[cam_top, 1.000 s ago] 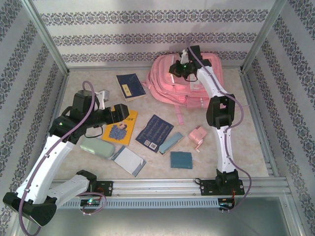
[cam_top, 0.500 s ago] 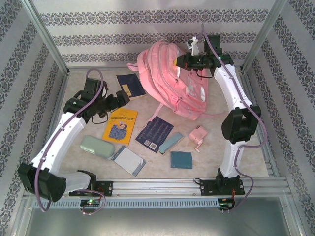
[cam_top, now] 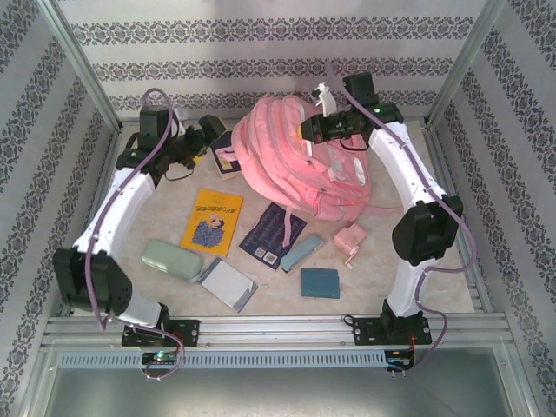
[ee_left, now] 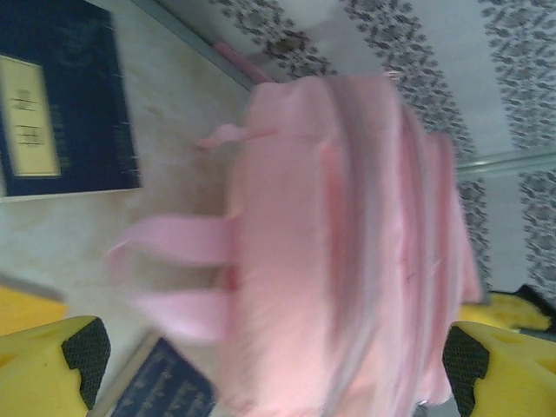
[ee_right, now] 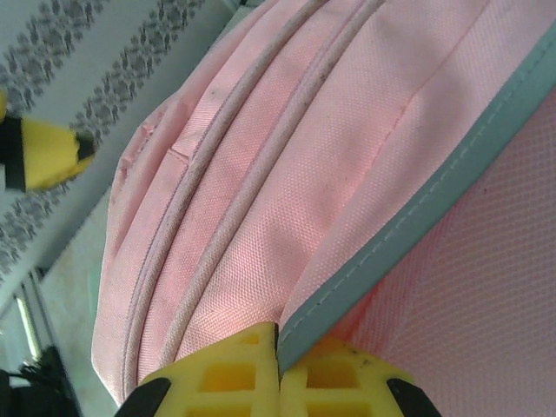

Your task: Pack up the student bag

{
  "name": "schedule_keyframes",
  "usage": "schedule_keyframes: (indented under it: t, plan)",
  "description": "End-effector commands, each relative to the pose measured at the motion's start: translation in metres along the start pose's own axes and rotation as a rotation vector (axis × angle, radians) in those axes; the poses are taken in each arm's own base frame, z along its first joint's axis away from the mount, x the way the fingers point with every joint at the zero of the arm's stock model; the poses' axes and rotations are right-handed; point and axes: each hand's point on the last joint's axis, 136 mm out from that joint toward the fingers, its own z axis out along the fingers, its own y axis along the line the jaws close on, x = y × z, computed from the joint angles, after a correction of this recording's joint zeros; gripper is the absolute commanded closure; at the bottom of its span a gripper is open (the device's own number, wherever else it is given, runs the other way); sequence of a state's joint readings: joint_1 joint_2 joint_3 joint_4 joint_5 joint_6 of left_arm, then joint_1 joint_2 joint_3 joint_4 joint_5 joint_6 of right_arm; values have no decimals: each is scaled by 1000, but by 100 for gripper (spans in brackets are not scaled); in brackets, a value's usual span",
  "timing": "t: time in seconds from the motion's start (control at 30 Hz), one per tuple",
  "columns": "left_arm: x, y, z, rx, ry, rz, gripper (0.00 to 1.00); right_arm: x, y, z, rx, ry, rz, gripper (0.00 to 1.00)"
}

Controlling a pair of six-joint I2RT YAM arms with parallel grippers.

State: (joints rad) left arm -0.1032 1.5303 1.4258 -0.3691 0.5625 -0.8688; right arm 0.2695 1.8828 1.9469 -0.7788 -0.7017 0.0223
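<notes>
**Inspector:** Right tool?

**Assessor:** The right tool (ee_right: 278,369) is closed tight on a grey-edged seam of the bag (cam_top: 295,156). Only a thin fold of fabric sits between its fingers.

**Inspector:** Left tool?

**Assessor:** The left tool (cam_top: 211,133) is spread wide and empty, just beside the bag's flank. A loose strap (ee_left: 174,243) hangs in front of it.

**Inspector:** Where is the bag?

**Assessor:** Far middle of the desk (cam_top: 434,243), raised and tilted. It overlaps a blue book (cam_top: 224,161) on its left. I cannot tell whether its base rests on the desk.

**Inspector:** Hazards?

**Assessor:** In my judgement, the thin pinch may slip under the bag's weight and drop it onto the books. The left tool may close on the strap instead of the body, which would give poor control. The hanging strap could also drag the navy book (cam_top: 274,230) below it.
</notes>
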Motion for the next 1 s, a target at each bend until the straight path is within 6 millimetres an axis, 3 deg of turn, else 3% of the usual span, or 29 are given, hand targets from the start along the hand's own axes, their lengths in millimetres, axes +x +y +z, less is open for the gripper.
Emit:
schedule_keyframes:
  t: [0.0,0.13,0.33,0.4,0.57,0.67,0.77,0.8,0.87,0.97]
  plan:
    - [6,-10,31,114,123,-61,1,-19,55,-26,-38,-96,-297,100]
    - [16,9,55,98,192,-95,1,-9,68,-22,-32,-103,-411,100]
    - [19,-4,65,169,236,-38,1,12,74,-12,-31,-67,-490,100]
    - [25,-5,71,177,260,-31,13,15,73,-9,-29,-59,-489,100]
    - [39,-2,84,199,305,-49,72,16,66,-1,-6,-49,-449,100]
    - [37,-7,87,241,290,-85,97,17,58,1,55,-43,-413,97]
    - [29,-15,88,269,263,-131,100,15,40,-6,212,-74,-344,66]
    - [26,-17,88,279,250,-144,100,12,32,-15,297,-92,-304,61]
    - [18,-23,88,297,218,-172,100,11,16,-39,446,-126,-187,54]
    - [7,-28,87,314,171,-210,100,25,13,-77,546,-175,-29,52]
